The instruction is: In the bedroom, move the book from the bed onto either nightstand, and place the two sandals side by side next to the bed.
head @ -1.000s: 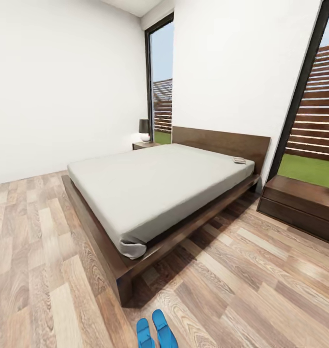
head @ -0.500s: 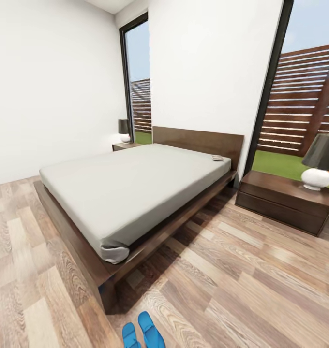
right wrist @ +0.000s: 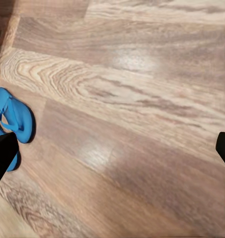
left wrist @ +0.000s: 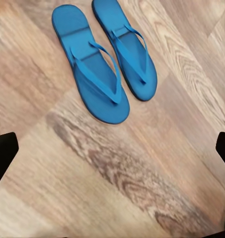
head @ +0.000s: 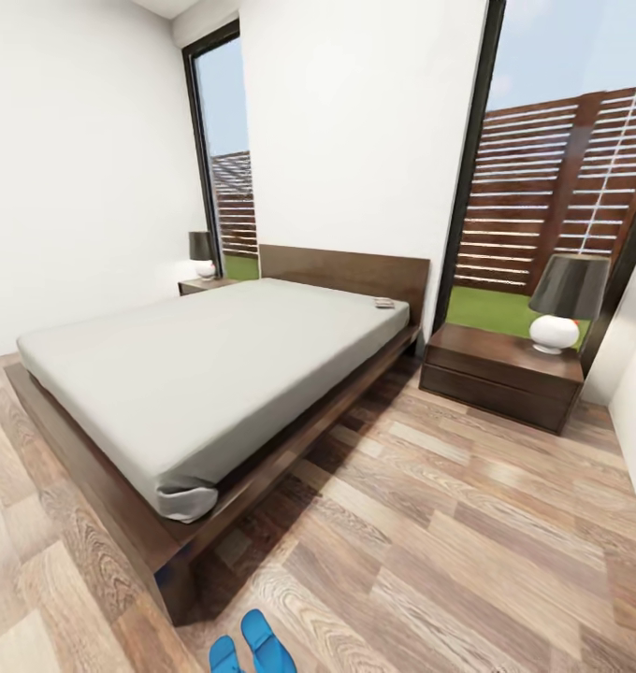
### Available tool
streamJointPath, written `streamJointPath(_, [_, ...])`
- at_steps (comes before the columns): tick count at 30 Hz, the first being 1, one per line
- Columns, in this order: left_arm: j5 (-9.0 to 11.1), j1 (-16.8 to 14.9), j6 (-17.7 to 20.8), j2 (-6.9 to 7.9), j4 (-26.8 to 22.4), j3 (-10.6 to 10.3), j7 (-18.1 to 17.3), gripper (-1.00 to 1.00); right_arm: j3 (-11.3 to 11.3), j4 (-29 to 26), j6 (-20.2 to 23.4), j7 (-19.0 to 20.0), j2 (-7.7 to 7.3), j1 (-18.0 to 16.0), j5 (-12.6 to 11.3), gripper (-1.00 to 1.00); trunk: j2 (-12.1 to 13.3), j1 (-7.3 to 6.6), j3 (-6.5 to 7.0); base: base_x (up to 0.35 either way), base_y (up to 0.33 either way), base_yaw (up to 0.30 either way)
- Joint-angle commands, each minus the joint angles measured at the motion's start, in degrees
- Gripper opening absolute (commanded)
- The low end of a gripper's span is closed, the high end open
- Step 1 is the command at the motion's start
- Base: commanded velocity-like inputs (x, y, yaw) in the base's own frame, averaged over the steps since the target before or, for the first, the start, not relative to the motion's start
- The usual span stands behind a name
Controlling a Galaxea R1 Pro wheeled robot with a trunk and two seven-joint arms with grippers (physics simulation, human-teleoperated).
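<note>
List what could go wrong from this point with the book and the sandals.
1. The book lies at the mattress's far corner by the headboard, across the bed from the robot; reaching it may need a drive around the frame corner, which could be clipped.
2. The sandals lie together on the floor just ahead of the base; rolling forward might push them apart.
3. The lamp takes up part of the nearer nightstand; setting the book down could bump it.

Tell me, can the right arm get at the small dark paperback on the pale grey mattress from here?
Probably not. The small dark paperback lies at the mattress's far corner by the dark wooden headboard, well across the room. Nothing blocks the bare wood-plank floor beside the bed, so driving closer looks feasible.
</note>
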Motion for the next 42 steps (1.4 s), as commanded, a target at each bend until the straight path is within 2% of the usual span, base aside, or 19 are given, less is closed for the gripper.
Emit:
streamJointPath(1, [0.5, 0.0, -0.2, 0.02, 0.1, -0.3, -0.2, 1.0, 0.3, 0.3, -0.4, 0.2, 0.01, -0.1, -0.2, 1.0, 0.0, -0.01, -0.06, 0.0, 0.0, -0.231])
streamJointPath(42, [0.5, 0.0, -0.2, 0.01, 0.1, -0.3, -0.2, 1.0, 0.3, 0.3, -0.4, 0.2, 0.02, -0.1, -0.2, 1.0, 0.0, -0.01, -0.06, 0.0, 0.0, -0.215])
